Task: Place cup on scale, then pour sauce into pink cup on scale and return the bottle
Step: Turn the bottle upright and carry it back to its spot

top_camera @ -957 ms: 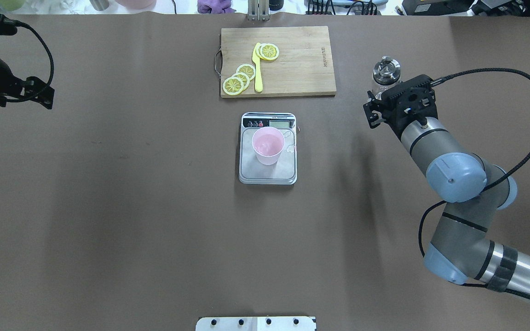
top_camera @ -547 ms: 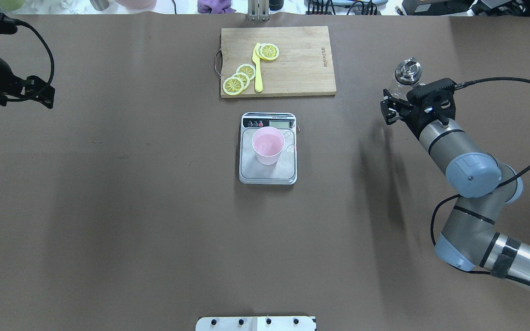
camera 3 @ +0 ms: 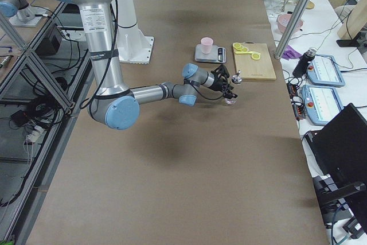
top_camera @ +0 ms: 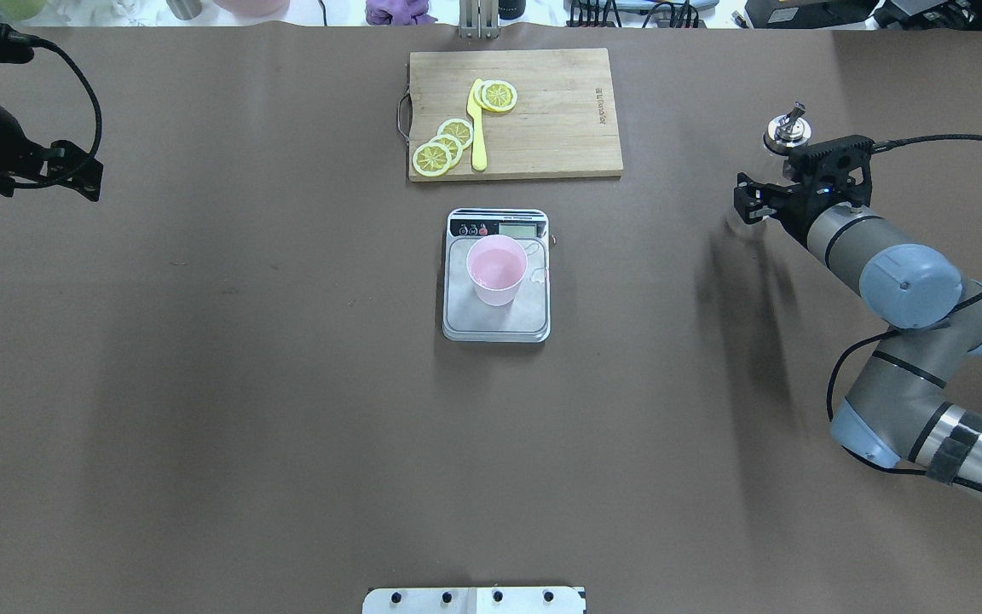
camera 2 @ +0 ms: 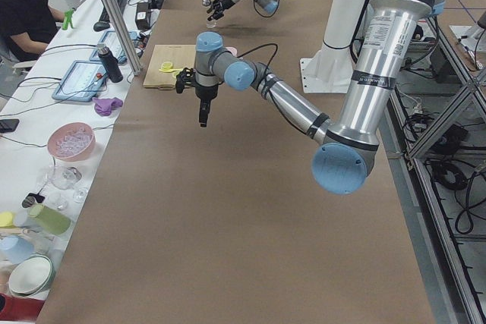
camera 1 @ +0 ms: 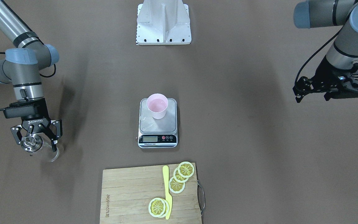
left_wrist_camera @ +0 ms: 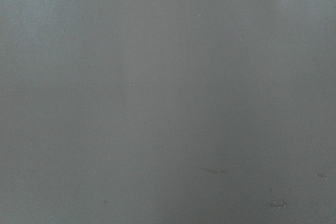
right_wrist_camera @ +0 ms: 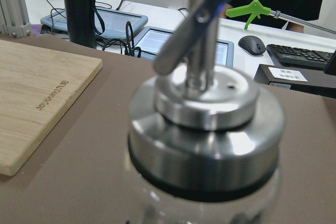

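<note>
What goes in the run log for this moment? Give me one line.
step: bottle return | cup: on scale | bottle: upright in right gripper, away from scale | left gripper: empty, off to the side

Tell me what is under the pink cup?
The cup stands on a scale, on its silver plate. The scale sits on the brown table. The bit of plate right below the cup is covered, so it cannot be seen.

One cup (top_camera: 497, 269), scale (top_camera: 496, 326), bottle (top_camera: 786, 130), board (top_camera: 559, 111); five slices (top_camera: 432, 159)
</note>
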{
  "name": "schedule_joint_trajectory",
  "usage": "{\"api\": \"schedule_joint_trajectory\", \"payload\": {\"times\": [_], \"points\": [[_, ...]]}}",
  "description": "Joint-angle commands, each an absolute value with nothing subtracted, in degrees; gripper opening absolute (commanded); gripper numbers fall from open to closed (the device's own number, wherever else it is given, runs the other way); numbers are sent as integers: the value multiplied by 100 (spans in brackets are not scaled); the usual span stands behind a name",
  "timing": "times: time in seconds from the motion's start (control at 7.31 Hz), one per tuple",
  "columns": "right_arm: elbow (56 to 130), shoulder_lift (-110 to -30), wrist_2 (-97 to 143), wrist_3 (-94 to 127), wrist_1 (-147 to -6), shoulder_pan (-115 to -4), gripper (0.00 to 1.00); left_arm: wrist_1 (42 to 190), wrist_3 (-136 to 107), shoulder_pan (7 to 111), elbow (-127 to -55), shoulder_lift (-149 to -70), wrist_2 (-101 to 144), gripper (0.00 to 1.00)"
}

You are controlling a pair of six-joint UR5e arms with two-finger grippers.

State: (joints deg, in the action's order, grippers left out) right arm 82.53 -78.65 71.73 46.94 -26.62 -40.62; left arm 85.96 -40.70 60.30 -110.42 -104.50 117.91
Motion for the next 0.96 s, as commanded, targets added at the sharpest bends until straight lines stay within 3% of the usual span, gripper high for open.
{"api": "schedule_joint_trajectory", "payload": {"times": [0.0,0.14,0.27,0.41,0.82], "points": [[8227,-7858,7356,4799,-2681,-4139,4,8596,-4069,6029,-11030,-10450,11795,99],[8227,-7857,7383,4790,-2672,-4140,29,8596,-4069,6029,-11022,-10450,11786,99],[8227,-7849,7383,4807,-2672,-4140,91,8596,-4069,6029,-11021,-10450,11795,99],[8235,-7849,7383,5156,-2654,-4131,100,8596,-4069,6029,-11021,-10450,11795,99],[8244,-7892,7392,5361,-2637,-4131,100,8596,-4069,6029,-11004,-10450,11795,99]]}}
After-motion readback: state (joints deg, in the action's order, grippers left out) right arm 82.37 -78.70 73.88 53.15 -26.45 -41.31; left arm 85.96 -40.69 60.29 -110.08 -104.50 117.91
